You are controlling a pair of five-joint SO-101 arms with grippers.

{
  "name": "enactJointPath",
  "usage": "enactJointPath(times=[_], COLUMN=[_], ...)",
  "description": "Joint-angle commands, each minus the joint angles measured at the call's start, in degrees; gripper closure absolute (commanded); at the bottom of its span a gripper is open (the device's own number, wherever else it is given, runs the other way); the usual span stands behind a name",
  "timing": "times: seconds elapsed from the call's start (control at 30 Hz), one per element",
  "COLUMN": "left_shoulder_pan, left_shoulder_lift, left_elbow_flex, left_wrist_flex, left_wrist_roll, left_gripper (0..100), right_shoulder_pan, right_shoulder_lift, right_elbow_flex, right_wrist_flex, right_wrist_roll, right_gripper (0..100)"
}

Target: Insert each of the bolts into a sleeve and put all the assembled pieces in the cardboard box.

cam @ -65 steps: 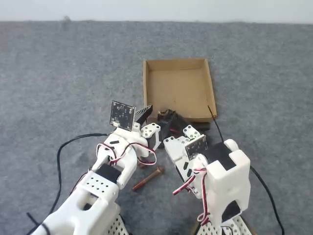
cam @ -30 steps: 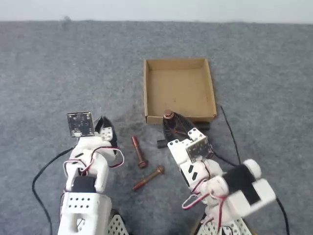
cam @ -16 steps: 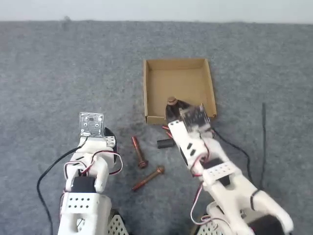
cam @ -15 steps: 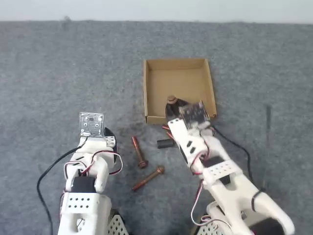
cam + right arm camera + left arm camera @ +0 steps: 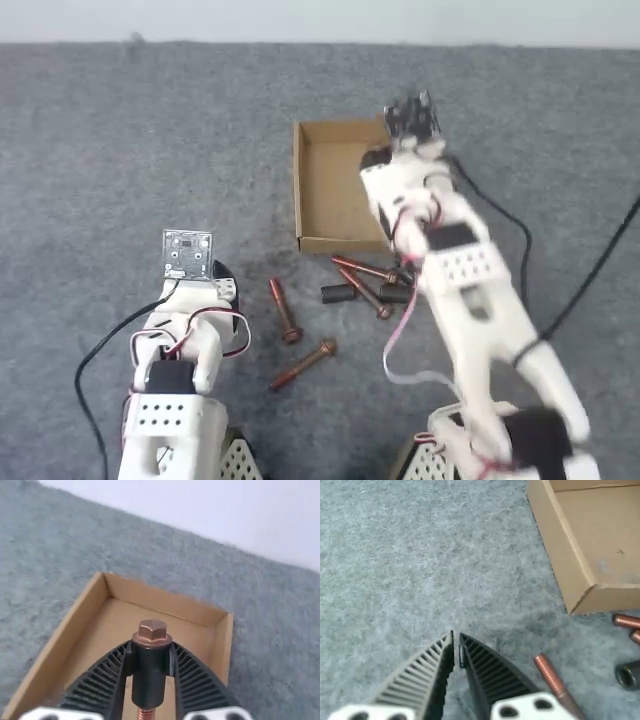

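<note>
While the right arm reaches out over the shallow, open-topped brown cardboard box (image 5: 318, 190), the right gripper (image 5: 150, 651) is clamped on an assembled piece: a short black cylindrical sleeve (image 5: 149, 672) held upright between the ribbed black fingers (image 5: 100, 685). A copper-coloured bolt (image 5: 152, 630) runs through it, with the hexagonal head sitting on the sleeve's top rim and the threaded tip poking out below. In the right wrist view the piece hangs above the box floor, inside the walls.

The left gripper (image 5: 456, 639) sits drawn back over the grey felt-like table cover (image 5: 140, 140), near the box's front corner. Its ribbed fingers are almost together, leaving only a thin slit, and hold nothing.

Four loose copper bolts lie on the cover in front of the box. Two (image 5: 285, 312) (image 5: 303, 365) are between the arms, and two more (image 5: 362, 269) (image 5: 368, 295) are crossed close to the box's front wall. Two bare black sleeves (image 5: 338, 294) (image 5: 396, 294) lie on their sides right beside that crossed pair.
</note>
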Motion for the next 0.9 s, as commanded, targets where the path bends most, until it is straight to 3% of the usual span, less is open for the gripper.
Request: enactJointPath(times=[0.0,0.43,0.63,0.87], left_shoulder_pan=[-0.3,-0.2,-0.2,-0.2], left_shoulder_lift=[-1.1,-1.3,-1.3,-1.3], left_elbow_flex=[-0.7,-0.7,-0.7,-0.7], left_wrist_flex=[0.2,-0.1,-0.1,-0.1], left_wrist_roll=[-0.8,-0.9,-0.9,-0.9], left_gripper=[99,99,99,99], right_shoulder_pan=[2.7,4.5,4.3,4.3], right_shoulder_lift=[7.7,37.4,39.8,34.8], right_elbow_flex=[-14.9,-43.4,-48.4,-51.3], right_wrist_flex=[5.6,21.3,25.8,34.3], right_wrist_roll=[0.9,0.8,-1.7,-1.9], right_gripper=[99.2,98.6,85.3,97.3])
